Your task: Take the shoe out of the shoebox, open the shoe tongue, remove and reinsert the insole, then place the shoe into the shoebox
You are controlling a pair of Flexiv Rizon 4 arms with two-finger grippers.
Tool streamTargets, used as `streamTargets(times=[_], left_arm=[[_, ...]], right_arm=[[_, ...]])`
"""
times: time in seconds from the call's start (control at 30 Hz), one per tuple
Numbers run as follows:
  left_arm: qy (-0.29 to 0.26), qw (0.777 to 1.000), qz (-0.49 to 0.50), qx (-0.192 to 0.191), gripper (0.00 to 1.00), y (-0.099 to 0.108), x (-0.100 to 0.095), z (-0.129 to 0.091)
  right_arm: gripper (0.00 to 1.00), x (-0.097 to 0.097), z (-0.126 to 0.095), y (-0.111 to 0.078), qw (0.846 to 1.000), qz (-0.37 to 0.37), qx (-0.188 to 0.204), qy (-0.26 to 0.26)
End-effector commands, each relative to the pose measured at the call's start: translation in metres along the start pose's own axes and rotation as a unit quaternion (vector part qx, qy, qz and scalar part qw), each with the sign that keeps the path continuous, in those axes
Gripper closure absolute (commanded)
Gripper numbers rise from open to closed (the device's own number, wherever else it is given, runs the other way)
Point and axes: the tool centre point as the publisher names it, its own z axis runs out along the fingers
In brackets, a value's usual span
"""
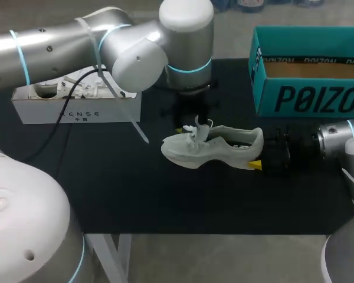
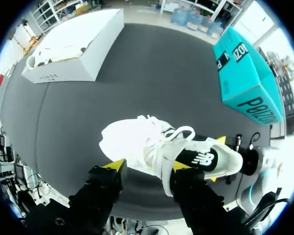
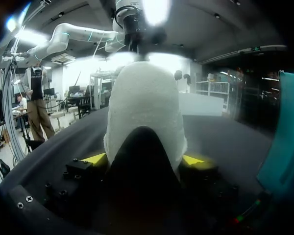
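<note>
A white shoe [image 1: 215,147] lies on its sole on the black mat [image 1: 135,188], toe toward my left side, its laces and tongue sticking up. My right gripper [image 1: 261,158] is at the heel. In the right wrist view the heel of the shoe [image 3: 144,103] fills the gap, and both fingertips [image 3: 95,157] press its sides. My left gripper [image 2: 148,166] hangs over the shoe [image 2: 137,144] from above with its fingers apart, one tip beside the forefoot and the other at the collar by the loose tongue. The teal shoebox [image 1: 310,71] stands open at the back right.
A long white box [image 1: 76,103] with small items in it sits at the back left of the mat. My left arm's bulky wrist [image 1: 186,35] hides the area just behind the shoe. Bare mat lies in front of the shoe.
</note>
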Motion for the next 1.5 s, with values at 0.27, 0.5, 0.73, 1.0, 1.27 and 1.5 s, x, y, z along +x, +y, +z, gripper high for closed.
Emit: streamTargets(times=[0.27,0.5,0.73,1.0,1.27,1.5], left_arm=[[0.038,0.999,0.001,0.004,1.0,-0.006,-0.016,0.0],[0.036,0.999,-0.015,0.003,1.0,-0.009,-0.04,0.003],[0.05,0.999,-0.001,-0.018,0.0,-0.005,-0.041,0.014],[0.093,0.984,0.145,0.048,0.0,-0.001,-0.01,-0.039],[0.055,0.807,0.587,0.044,0.0,0.038,0.022,-0.085],[0.015,0.642,0.766,0.013,0.0,0.058,0.006,-0.074]], right_arm=[[1.0,0.002,0.004,-0.004,1.0,0.0,0.001,-0.001],[1.0,0.002,0.004,-0.004,1.0,0.0,0.001,-0.001],[1.0,0.002,0.004,-0.004,1.0,0.0,0.001,-0.001],[1.0,0.002,0.004,-0.004,1.0,0.0,0.001,-0.001],[1.0,0.002,0.004,-0.004,1.0,0.0,0.001,-0.001],[1.0,0.002,0.004,-0.004,1.0,0.0,0.001,-0.001]])
